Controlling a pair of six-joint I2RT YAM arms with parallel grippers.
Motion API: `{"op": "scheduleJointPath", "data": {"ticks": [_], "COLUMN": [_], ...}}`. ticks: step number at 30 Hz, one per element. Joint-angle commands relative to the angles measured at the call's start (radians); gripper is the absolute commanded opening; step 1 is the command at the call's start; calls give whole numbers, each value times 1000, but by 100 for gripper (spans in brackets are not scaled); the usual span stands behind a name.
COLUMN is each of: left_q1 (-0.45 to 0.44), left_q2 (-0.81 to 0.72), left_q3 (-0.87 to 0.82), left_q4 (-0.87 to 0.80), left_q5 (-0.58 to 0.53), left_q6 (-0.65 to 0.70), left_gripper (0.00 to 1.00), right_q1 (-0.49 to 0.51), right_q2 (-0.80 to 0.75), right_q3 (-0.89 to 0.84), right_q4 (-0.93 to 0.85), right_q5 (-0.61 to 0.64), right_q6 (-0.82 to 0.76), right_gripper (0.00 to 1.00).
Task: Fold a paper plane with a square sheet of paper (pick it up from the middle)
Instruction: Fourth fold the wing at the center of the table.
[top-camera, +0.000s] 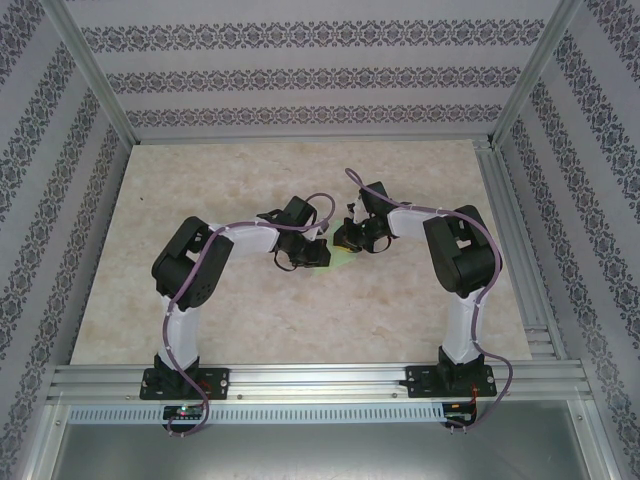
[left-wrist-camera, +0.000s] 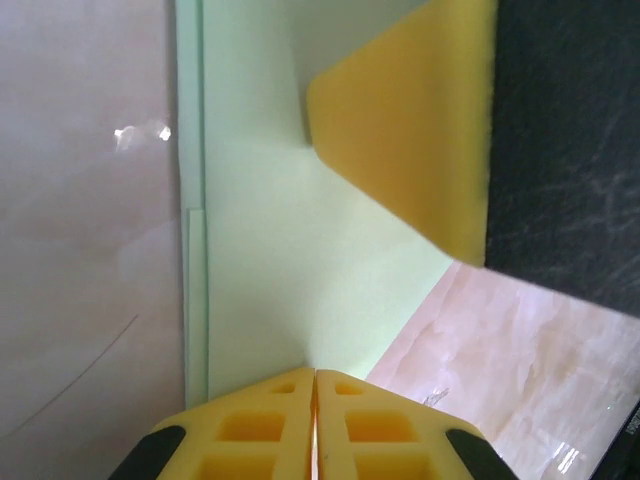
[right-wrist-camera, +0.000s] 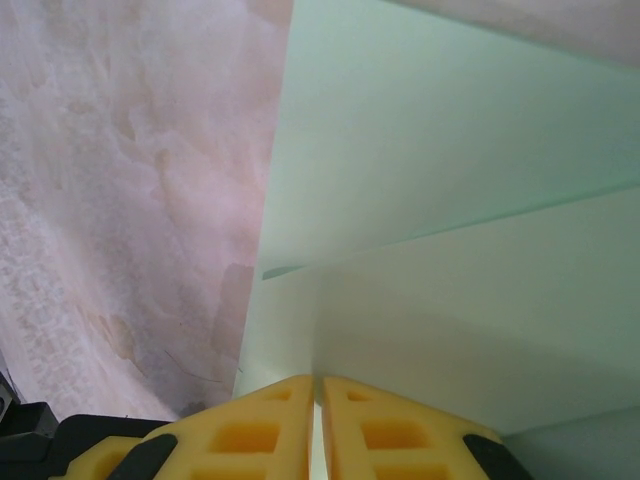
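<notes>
Seemingly midway, the left gripper (left-wrist-camera: 315, 375) and right gripper (right-wrist-camera: 318, 380) each have jaws slightly open at the square sheet of paper (left-wrist-camera: 270, 250), which spreads just ahead of both tips; layered edges suggest early folds are made; no dart shape yet.

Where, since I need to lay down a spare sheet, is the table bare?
The middle is crowded: left gripper and right gripper meet there, both slightly open at the folded paper. Bare table lies between them and the back wall, and again between left arm and right arm by the near edge.
</notes>
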Motion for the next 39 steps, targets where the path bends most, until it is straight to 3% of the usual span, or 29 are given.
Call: {"op": "scheduleJointPath", "data": {"ticks": [1, 39], "left_q1": [12, 45], "left_q2": [1, -139], "left_q3": [-10, -257], "left_q4": [-90, -91], "left_q5": [-5, 14], "left_q6": [56, 140], "left_gripper": [9, 2], "right_q1": [-1, -7], "right_q2": [79, 92], "right_q3": [-19, -8], "right_q4": [-79, -125], "right_q5": [93, 127], "right_q6": [-37, -62], "right_gripper": [14, 14]}}
